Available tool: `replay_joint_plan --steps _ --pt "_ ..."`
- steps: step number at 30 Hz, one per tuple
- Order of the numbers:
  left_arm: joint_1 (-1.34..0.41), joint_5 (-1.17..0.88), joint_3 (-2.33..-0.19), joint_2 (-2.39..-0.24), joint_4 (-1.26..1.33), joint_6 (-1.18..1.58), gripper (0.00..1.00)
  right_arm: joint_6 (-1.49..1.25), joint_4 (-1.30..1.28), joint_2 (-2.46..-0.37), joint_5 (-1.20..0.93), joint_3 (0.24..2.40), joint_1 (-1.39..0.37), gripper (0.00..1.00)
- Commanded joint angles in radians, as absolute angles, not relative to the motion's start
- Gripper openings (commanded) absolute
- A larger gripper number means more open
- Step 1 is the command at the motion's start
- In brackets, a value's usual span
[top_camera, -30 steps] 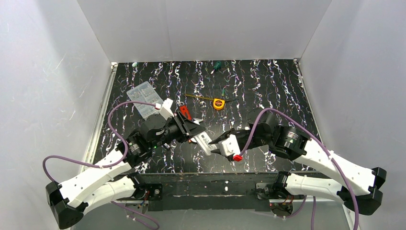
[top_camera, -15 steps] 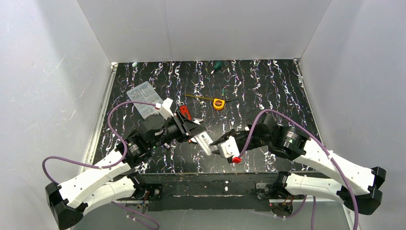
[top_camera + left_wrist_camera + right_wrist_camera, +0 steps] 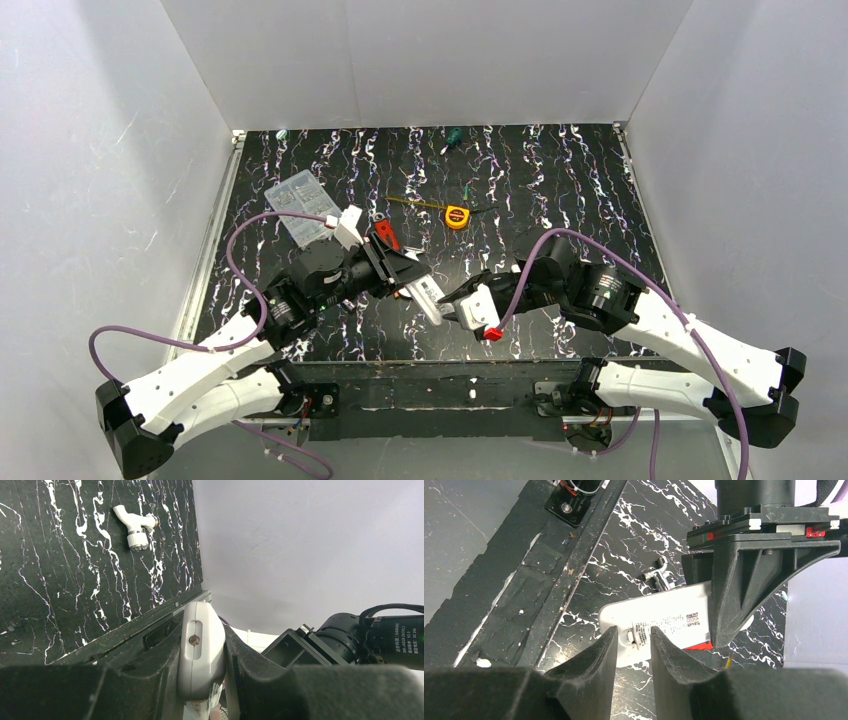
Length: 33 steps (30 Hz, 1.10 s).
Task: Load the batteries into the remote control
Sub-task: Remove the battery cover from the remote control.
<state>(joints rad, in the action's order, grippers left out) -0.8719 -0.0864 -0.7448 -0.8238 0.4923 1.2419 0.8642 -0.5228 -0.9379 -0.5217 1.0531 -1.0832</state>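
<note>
- One remote control (image 3: 428, 297) is held above the tabletop (image 3: 560, 190), near its front edge, between the two arms.
- The left pincer (image 3: 201, 640) is clamped on the remote control, with one finger pressed to each broad face.
- The right pincer (image 3: 633, 634) is set at the free end of the remote control. A narrow gap is seen between its two fingers, and whether anything is gripped there cannot be told.
- One printed label with dark text is seen on the remote control in the right wrist view.
- One clear compartment box (image 3: 300, 205), one yellow tape measure (image 3: 457, 216) and one green screwdriver (image 3: 452, 137) are laid well apart on the tabletop.
- One white tap-shaped piece (image 3: 134, 526) and one silver metal fitting (image 3: 659, 577) are also seen lying on the tabletop.
</note>
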Motion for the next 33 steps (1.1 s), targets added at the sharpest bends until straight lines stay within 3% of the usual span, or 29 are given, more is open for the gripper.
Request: replay_joint_plan --steps 1,33 --pt "-0.871 -0.124 -0.747 -0.807 0.564 1.249 0.00 0.873 -0.476 -0.938 -0.495 1.083 -1.090 0.37" --pt "-0.871 -0.167 -0.731 -0.827 0.629 1.253 0.00 0.896 -0.402 -0.898 -0.426 1.058 -1.089 0.37"
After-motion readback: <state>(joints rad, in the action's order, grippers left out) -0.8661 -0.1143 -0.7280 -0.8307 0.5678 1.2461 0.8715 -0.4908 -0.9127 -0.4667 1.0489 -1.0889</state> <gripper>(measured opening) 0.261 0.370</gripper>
